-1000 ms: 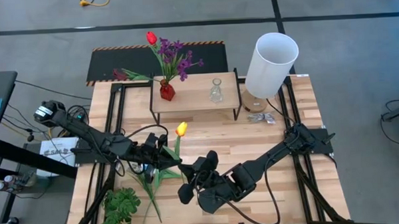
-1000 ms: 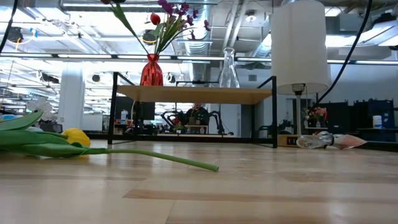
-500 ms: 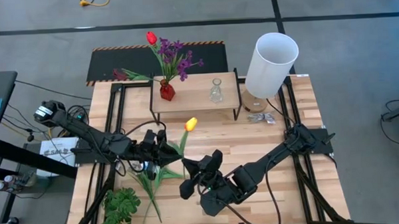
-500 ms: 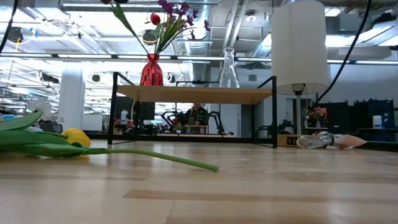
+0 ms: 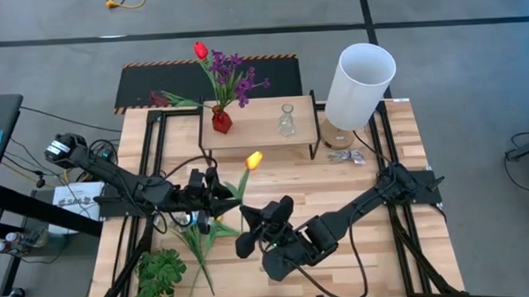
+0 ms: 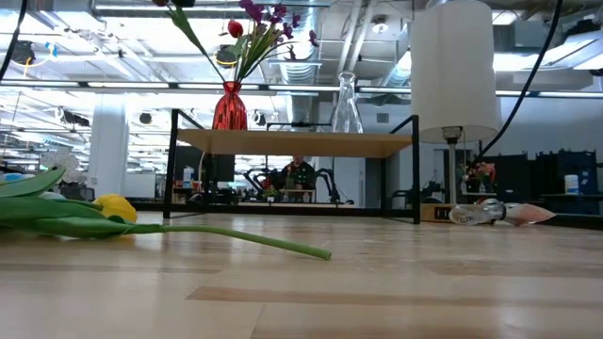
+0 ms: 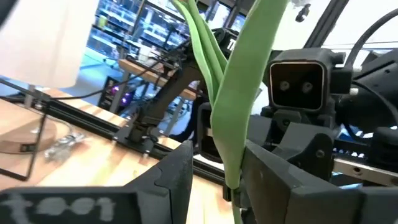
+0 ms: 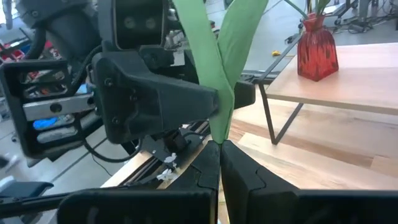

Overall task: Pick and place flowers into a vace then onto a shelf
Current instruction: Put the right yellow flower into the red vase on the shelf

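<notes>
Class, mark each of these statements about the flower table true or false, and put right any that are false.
1. The right gripper is shut on the stem of the yellow tulip. True.
2. The clear glass vase on the shelf holds a purple bunch. False: it is empty; the purple bunch and a red tulip stand in the red vase.
3. The white cylinder stands on the shelf. False: it stands beside the shelf, off its right end.
4. The left gripper has its fingers apart on either side of the yellow tulip's stem. True.
5. A leafy green plant lies near the table's front left corner. True.
</notes>
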